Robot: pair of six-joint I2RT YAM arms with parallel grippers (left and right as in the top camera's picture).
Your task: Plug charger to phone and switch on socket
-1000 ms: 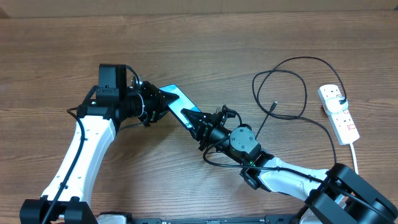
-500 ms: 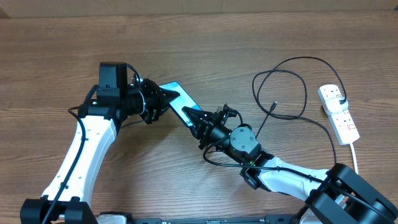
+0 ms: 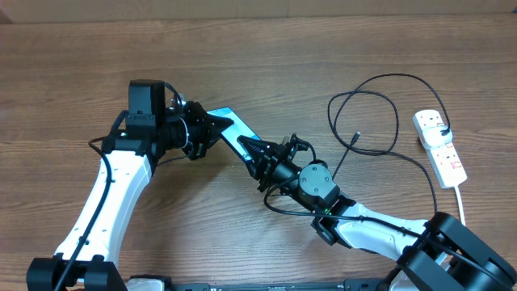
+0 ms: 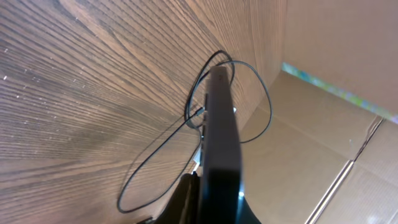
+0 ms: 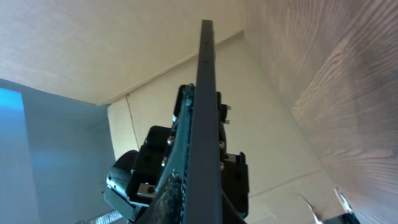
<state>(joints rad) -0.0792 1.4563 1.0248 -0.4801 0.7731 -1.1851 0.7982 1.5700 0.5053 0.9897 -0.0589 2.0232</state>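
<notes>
Overhead downward; wrists close (phone [image 3: 230, 128] shared)

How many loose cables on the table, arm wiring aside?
2. The black charger cable loops right of centre, reaching the socket; the thick white cord runs from the socket's near end. Others may be hidden.

Our left arm [image 3: 113, 186] wears a long white shell with a thin black cable running along it. It carries a black boxy wrist block with a square black camera housing, and the left pincer [image 3: 216, 128] is black with tapering fingers. Our right arm [image 3: 380, 229] also has a white link, plus a round dark-grey joint housing with small screws on its face, loose black cable loops at the wrist, a small green spot by the elbow and a black right pincer [image 3: 249, 150]. Both arms have bulky black bases.
</notes>
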